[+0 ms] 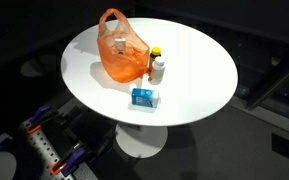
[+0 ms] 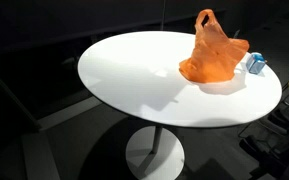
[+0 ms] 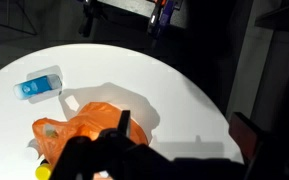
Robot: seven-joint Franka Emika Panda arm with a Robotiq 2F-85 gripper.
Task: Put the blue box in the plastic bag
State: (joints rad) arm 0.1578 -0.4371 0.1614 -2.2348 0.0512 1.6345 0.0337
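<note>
The blue box (image 1: pixel 143 97) lies flat on the round white table (image 1: pixel 199 60), near its edge. It also shows in an exterior view (image 2: pixel 255 64) and in the wrist view (image 3: pixel 39 84). The orange plastic bag (image 1: pixel 122 50) stands upright next to it with its handles up; it shows in both exterior views (image 2: pixel 214 50) and in the wrist view (image 3: pixel 84 128). My gripper (image 3: pixel 184 130) is open and empty, high above the table, with the bag below its left finger. The gripper does not show in the exterior views.
A small white bottle with a white cap (image 1: pixel 157 66) stands right beside the bag. The surroundings are dark. Robot or stand parts (image 1: pixel 44 145) sit below the table edge.
</note>
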